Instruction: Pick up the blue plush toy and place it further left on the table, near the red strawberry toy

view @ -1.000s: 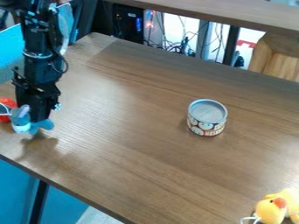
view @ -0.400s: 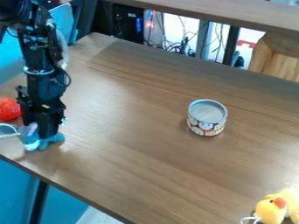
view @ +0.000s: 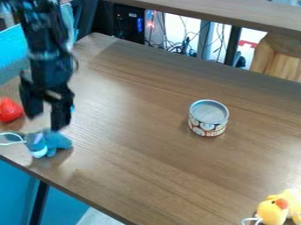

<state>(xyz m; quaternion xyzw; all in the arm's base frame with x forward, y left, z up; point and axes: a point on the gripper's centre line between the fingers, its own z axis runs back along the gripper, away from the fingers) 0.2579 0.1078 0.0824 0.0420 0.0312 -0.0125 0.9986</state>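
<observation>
Four small objects share the wooden tabletop [view: 135,132] as the end effector [view: 45,122] of a robot arm [view: 48,68] hangs, fingers spread and grasping nothing, just above a blue toy [view: 56,140]. Moments earlier, the end effector is closed about the toy; between those frames and now, the pair travels toward the front edge and slightly right, then the fingers part and rise, leaving the toy behind. The opening suggests that the toy has been let go and that this placement is made, though whether a fingertip still brushes its top cannot be told. The toy rests near the front edge, toward the left side of the view, its pale loop [view: 9,139] trailing left. The count: one blue toy; one red toy [view: 9,110], just behind it and to the left; one can [view: 208,117], upright and well apart, right of center between the front and back edges; and one yellow duck [view: 275,212], at the lower right of the view, with a white cord [view: 251,219] beside its head. Can and duck hold their places throughout.
</observation>
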